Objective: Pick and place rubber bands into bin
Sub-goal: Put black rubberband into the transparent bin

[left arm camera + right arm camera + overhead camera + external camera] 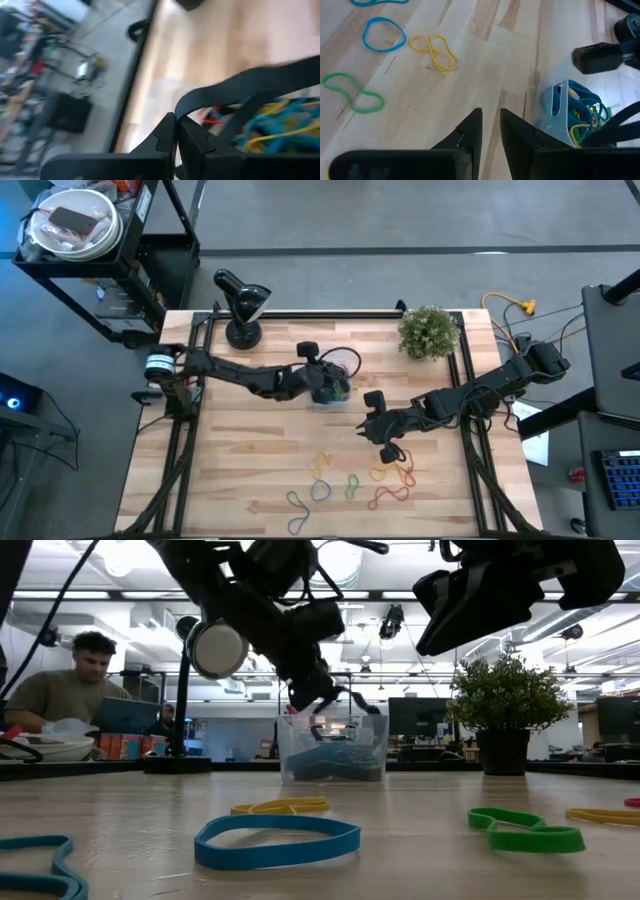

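Over clear bin (pixel 332 390) at table centre: left gripper (pixel 335 368), fingers pressed together, pinching black rubber band (pixel 240 85) above tangle of blue, yellow, red bands inside. Right gripper (pixel 383 442) hovers nearer front edge, fingers narrowly parted, holding nothing. Loose rubber bands (pixel 350 485) lie on wooden table (pixel 250 450): blue band (pixel 383 34), yellow band (pixel 436 51), green band (pixel 354 92). Potted plant (pixel 429 332) at far right.

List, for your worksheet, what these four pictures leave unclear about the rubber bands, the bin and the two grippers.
- Number of bands in the bin: low view, a tangled heap; high view, the left gripper covers it.
- How the black band sits between the left gripper's fingers: left wrist view, blurred.
- Bands under the right gripper: high view, the arm hides them.
- Blue band: right wrist view, cut off by the edge.
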{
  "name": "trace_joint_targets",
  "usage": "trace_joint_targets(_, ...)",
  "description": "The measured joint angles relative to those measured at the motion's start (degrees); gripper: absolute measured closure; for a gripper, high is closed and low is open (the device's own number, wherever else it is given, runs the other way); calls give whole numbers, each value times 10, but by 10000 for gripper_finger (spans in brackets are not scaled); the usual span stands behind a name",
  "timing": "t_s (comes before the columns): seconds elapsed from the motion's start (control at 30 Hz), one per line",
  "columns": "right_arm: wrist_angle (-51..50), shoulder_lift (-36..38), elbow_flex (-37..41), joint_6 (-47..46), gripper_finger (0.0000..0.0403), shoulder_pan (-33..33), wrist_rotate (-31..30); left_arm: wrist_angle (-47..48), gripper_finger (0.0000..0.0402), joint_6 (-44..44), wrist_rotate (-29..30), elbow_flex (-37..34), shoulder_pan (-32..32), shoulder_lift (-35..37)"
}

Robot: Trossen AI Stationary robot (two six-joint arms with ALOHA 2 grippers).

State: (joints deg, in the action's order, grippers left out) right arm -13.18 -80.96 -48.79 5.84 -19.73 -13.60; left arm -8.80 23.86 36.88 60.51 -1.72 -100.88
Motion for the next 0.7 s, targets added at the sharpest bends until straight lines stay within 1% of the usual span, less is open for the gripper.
trace_joint_targets(0.03,0,0,1,1,342,0,0,14,401,-8,-18,7,-2,-1)
trace_joint_targets(0.1,0,0,1,1,342,0,0,46,401,-24,-35,15,-3,-2)
trace_joint_targets(0.23,0,0,2,2,342,0,0,75,401,-40,-35,25,-6,4)
trace_joint_targets(0.5,1,0,2,2,342,0,0,90,397,-40,-39,27,-6,22)
trace_joint_targets(0.6,1,0,2,2,342,0,0,108,372,-40,-48,30,-6,24)
trace_joint_targets(0.7,1,0,2,1,342,0,0,120,332,-40,-52,33,-6,23)
